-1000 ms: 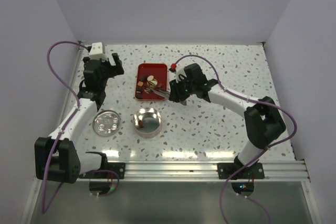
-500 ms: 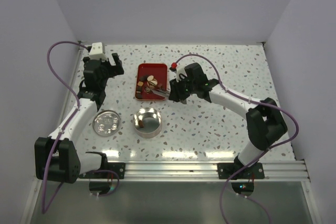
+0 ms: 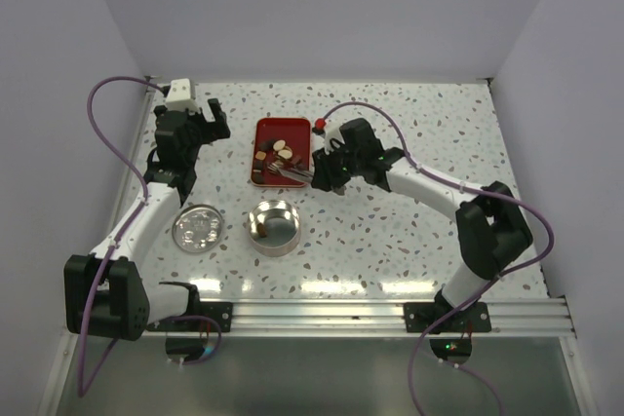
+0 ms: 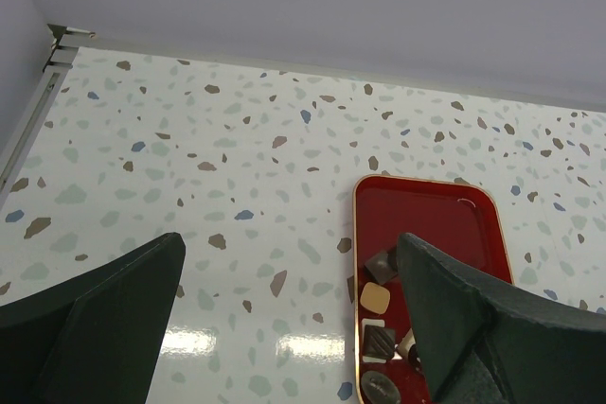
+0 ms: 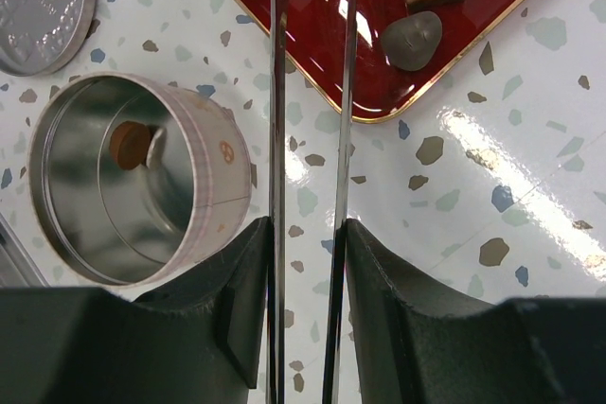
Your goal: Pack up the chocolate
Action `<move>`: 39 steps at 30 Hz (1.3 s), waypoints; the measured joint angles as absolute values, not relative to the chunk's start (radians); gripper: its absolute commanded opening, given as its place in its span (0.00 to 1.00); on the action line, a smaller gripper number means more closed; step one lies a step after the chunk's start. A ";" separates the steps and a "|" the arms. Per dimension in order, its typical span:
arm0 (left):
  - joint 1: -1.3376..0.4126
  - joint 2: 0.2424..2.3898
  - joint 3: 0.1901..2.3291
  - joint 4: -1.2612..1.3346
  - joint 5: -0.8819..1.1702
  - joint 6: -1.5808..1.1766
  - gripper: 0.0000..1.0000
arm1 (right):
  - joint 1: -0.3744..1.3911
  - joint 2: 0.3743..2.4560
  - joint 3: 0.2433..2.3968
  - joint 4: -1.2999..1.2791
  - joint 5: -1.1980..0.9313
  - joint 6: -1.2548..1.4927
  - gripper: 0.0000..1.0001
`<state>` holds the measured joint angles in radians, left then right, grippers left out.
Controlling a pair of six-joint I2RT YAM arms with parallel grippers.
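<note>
**R arm nearer: tweezers over tray**

My R gripper [image 5: 308, 234]: part-closed on tweezers [image 5: 276, 101], blades pointing left into tray [image 5: 379, 101]. Chocolate [image 5: 412, 40] there, by the tips. Tin [image 5: 222, 177] just beside blades. L gripper [image 4: 284, 314]: wide open, empty, farther off.

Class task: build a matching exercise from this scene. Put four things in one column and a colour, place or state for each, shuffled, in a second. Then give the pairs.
Column one
1 tray
2 tin
3 lid
4 left end effector

Column two
A wide open
B holds one brown chocolate
C red
D lies left of the tin

Pairs: 1-C, 2-B, 3-D, 4-A
</note>
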<state>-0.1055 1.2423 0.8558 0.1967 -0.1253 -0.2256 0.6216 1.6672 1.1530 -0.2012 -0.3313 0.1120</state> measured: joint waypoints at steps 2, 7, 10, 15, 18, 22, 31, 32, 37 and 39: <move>-0.105 1.242 0.856 0.197 -0.125 -0.226 1.00 | 0.623 1.670 1.153 -0.201 -0.331 0.112 0.39; -0.105 1.242 0.856 0.197 -0.125 -0.226 1.00 | 0.627 1.682 1.153 -0.204 -0.323 0.111 0.39; -0.105 1.242 0.856 0.197 -0.125 -0.226 1.00 | 0.628 1.688 1.153 -0.212 -0.308 0.111 0.38; -0.105 1.242 0.856 0.197 -0.125 -0.226 1.00 | 0.630 1.693 1.153 -0.220 -0.295 0.109 0.27; -0.105 1.242 0.856 0.197 -0.125 -0.226 1.00 | 0.632 1.694 1.153 -0.221 -0.289 0.108 0.23; -0.105 1.242 0.856 0.197 -0.125 -0.226 1.00 | 0.634 1.694 1.153 -0.220 -0.289 0.109 0.21; -0.105 1.242 0.856 0.197 -0.125 -0.226 1.00 | 0.634 1.664 1.157 -0.244 -0.286 0.106 0.20; -0.105 1.242 0.856 0.197 -0.125 -0.225 1.00 | 0.634 1.650 1.158 -0.253 -0.283 0.104 0.19; -0.105 1.242 0.856 0.197 -0.125 -0.226 1.00 | 0.634 1.568 1.163 -0.302 -0.282 0.094 0.19; -0.105 1.242 0.856 0.197 -0.125 -0.226 1.00 | 0.634 1.537 1.168 -0.323 -0.284 0.089 0.19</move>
